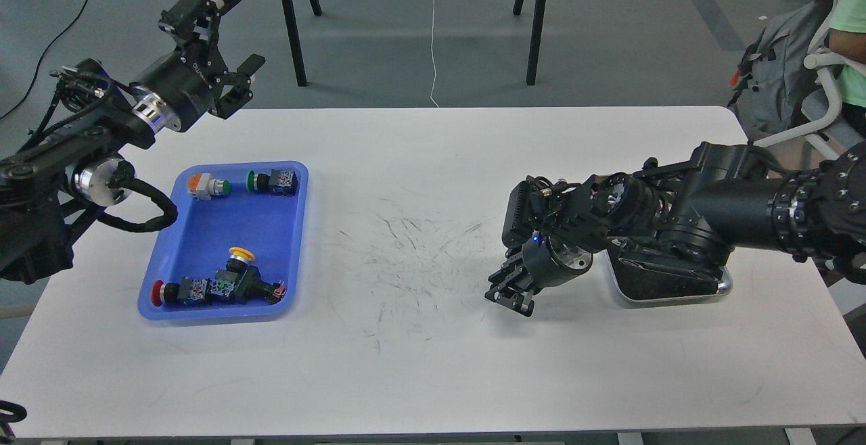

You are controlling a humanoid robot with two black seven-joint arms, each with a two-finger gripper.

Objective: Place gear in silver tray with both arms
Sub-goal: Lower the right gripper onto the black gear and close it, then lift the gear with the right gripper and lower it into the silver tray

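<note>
My right gripper (507, 292) hangs low over the white table (419, 181), just left of the silver tray (721, 288). Its fingers stand together. The small black gear does not show on the table; it sits hidden between the fingers. The right arm (731, 212) lies across the silver tray and covers most of it; only the front rim and part of the dark bottom show. My left gripper (226, 38) is open and empty, held high over the table's back left corner.
A blue plastic tray (298, 242) with several push-button switches (223, 286) stands at the left. A scuffed patch marks the table's middle. Chair legs stand behind the table. A person and a grey backpack (778, 73) are at the far right.
</note>
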